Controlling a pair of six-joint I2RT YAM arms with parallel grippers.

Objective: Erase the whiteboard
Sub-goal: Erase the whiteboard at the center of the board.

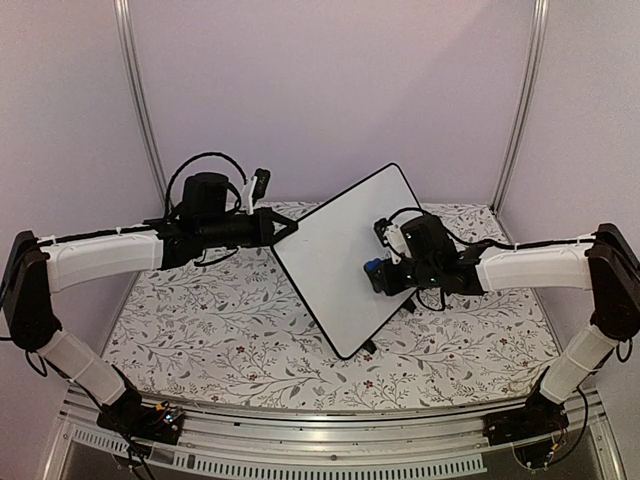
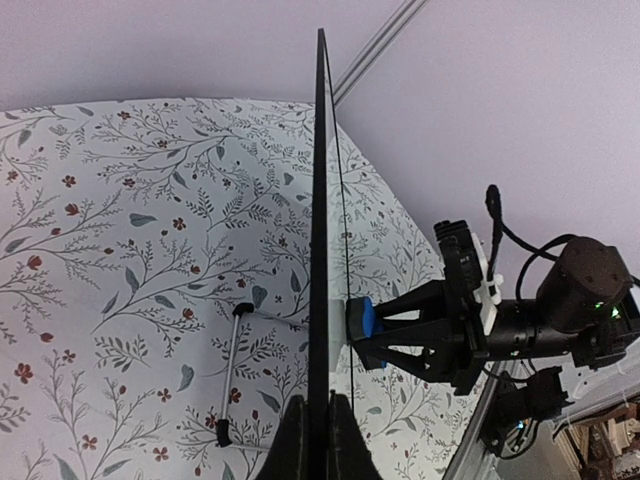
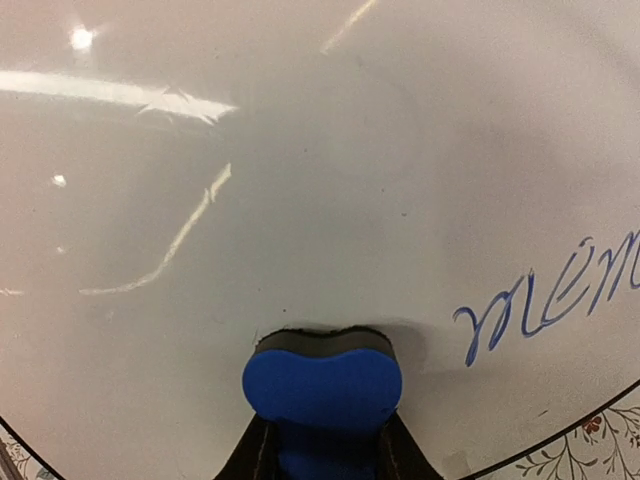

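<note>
The whiteboard (image 1: 340, 240) is lifted off the table and tilted, its glossy white face toward the right arm. My left gripper (image 1: 285, 232) is shut on its left rim. In the left wrist view the whiteboard (image 2: 320, 200) appears edge-on, pinched between my fingertips (image 2: 292, 440). My right gripper (image 1: 380, 276) is shut on a blue eraser (image 1: 372, 268), whose dark pad presses flat on the board's face. In the right wrist view the eraser (image 3: 322, 385) touches the whiteboard (image 3: 300, 150). Blue cursive writing (image 3: 550, 300) lies to its right, near the black rim.
A floral cloth (image 1: 200, 330) covers the table. A thin metal wire stand (image 2: 232, 375) lies on the cloth behind the board. Aluminium posts (image 1: 135, 90) and lilac walls close the back and sides. A black foot (image 1: 370, 347) sticks out at the board's low corner.
</note>
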